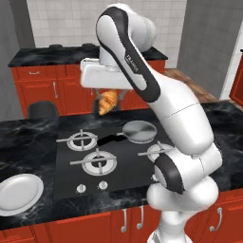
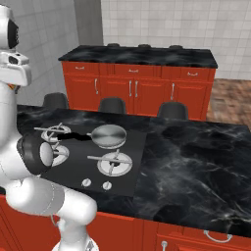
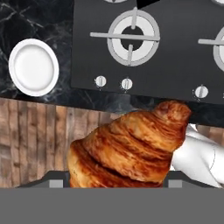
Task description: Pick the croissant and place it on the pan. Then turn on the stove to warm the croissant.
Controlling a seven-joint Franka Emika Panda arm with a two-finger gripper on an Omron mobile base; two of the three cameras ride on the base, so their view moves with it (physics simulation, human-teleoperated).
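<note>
croissant (image 3: 129, 148) clenched in the jaws, held high near stove (image 3: 175, 65), pan (image 1: 139, 131) bare

Robot arm, three views. In the left base view the white arm rises from the lower right, its bulky base joint and dark-capped elbow in the foreground; the upper link slopes up and to the left to a raised, dark-sided joint near the top of the frame, from which the wrist bends over and the flat white hand extends to the left, held roughly level. The gripper (image 1: 110, 97) hangs below the hand, pointing down, its jaws closed on the croissant (image 1: 108, 102), which is carried in the air. In the hand view the croissant (image 3: 131, 148) sits between the two dark finger tips at the bottom
</note>
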